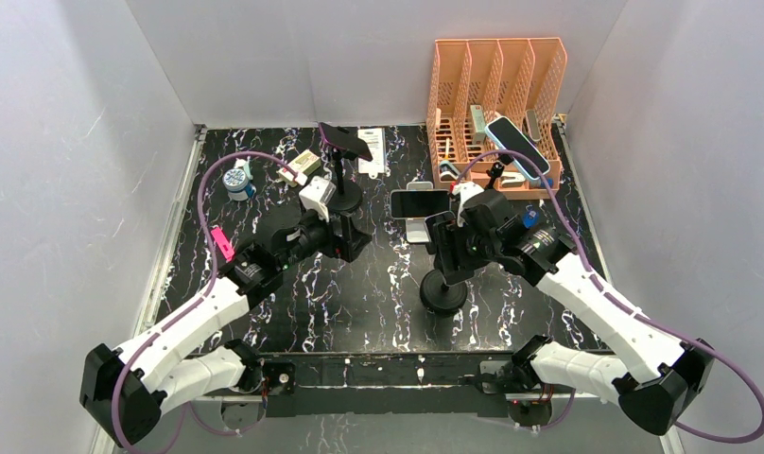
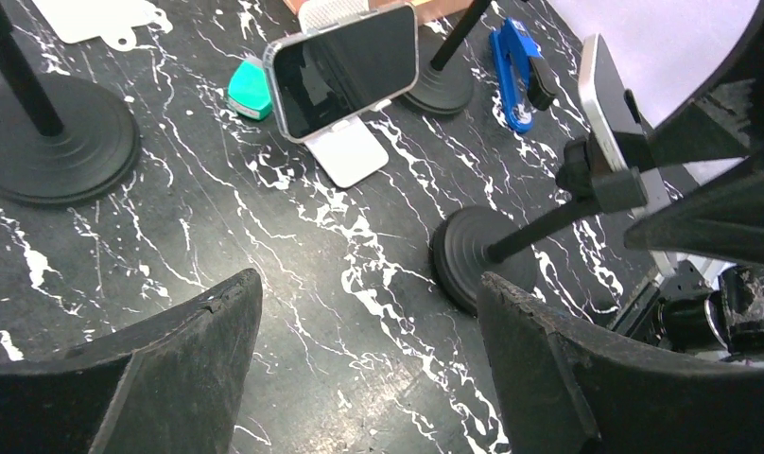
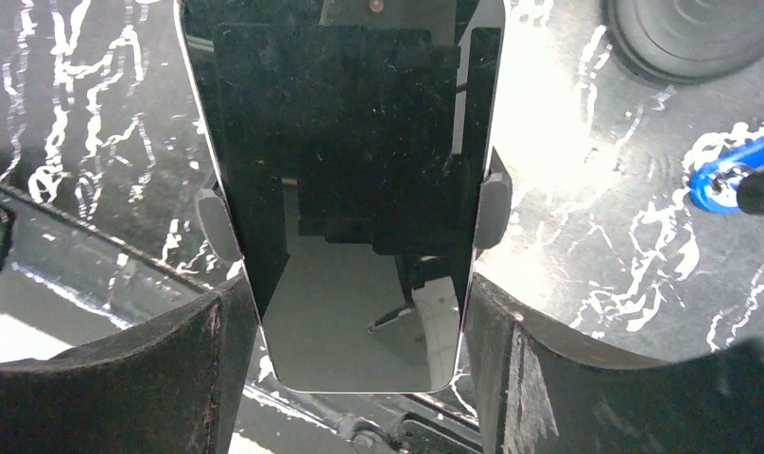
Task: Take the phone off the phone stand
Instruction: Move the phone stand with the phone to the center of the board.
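One step looks done: right gripper (image 3: pixel 356 303) pinches the phone (image 3: pixel 359 142) by its long edges; it sits clamped in the phone stand (image 1: pixel 443 293), mid worktop (image 1: pixel 359 312), unlifted; left gripper (image 2: pixel 364 284) gapes empty

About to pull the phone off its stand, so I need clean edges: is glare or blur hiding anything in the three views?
Right wrist: phone edges crisp, its screen shows only dark reflections, and glare whitens the table beside it. Left wrist: sharp, little glare. Top: even light, soft shadows, no blur.
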